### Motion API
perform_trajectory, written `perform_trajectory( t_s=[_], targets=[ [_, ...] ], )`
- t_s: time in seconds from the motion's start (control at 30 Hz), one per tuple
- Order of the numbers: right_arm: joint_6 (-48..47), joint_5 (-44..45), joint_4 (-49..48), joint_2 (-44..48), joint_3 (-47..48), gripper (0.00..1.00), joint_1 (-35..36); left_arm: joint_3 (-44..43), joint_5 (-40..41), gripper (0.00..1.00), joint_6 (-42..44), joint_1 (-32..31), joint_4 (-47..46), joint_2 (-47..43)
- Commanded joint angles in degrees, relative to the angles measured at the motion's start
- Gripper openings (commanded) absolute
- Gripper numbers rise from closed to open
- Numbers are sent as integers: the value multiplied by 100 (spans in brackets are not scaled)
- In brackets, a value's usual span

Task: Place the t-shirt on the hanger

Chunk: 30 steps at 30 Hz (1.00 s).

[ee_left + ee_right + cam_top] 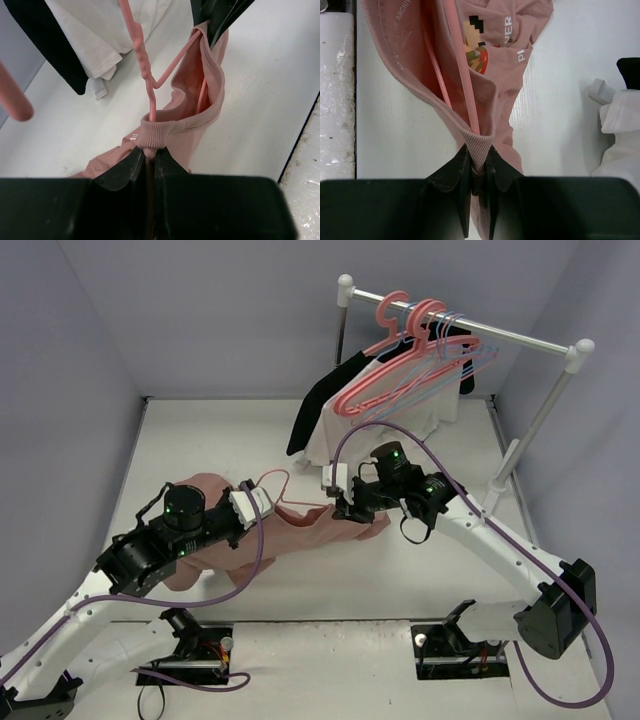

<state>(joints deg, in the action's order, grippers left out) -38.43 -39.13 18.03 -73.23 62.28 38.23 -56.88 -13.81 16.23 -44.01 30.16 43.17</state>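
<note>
Top external view first: where is the t-shirt (305, 525)?

— Strung between the two arms above the table (200, 440), near the middle. The left gripper (268, 508) has one side of its collar, the right gripper (345, 508) the other, and the rest sags down by the left arm. A thin loop of the hanger (270, 473) sticks up just beyond the left gripper. Far right, a rail (480, 332) carries coral hangers (390, 370), a white garment (430, 410) and a black garment (318, 410).

Left wrist view?

— Jaws pressed together on the ribbed collar. The hanger's slim frame rises out of the neck opening, one arm running inside the cloth to the far side, where the other gripper pinches the collar.

Right wrist view?

— Jaws nipping the ribbed collar too. The hanger's arm lies inside the neck opening, reaching down to the fingers; I cannot tell whether they catch it as well. The cloth shows a small pixel figure and white letters.
</note>
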Motion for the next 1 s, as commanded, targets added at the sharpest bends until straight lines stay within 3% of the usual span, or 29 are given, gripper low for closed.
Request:
perform_trajectory(
  t_s=[0.0,0.47,0.53,0.63,0.8,0.87,0.9,0.97],
  targets=[
    [331,-381,-652,87,244,9,-35,-348,-445,0,-29,-52,-418,167],
    [360,-692,-660,216,387,18,-6,-421,-822,0,-79,-46,-599,506],
    [354,-708,-660,156,399,15,30,-428,-841,0,-77,-46,-614,532],
    [363,-720,-660,104,378,1,44,-442,-828,0,-56,-46,-604,524],
    [534,-385,-660,191,423,0,-6,-413,-359,2,-66,-55,-455,322],
    [575,-163,-667,336,477,0,-83,-359,282,27,-137,-46,-414,140],
    [607,-139,-669,378,518,0,-107,-347,457,29,-146,-40,-389,64],
    [662,71,-666,493,653,0,-177,-289,875,48,-208,-20,-344,-263]
  ],
)
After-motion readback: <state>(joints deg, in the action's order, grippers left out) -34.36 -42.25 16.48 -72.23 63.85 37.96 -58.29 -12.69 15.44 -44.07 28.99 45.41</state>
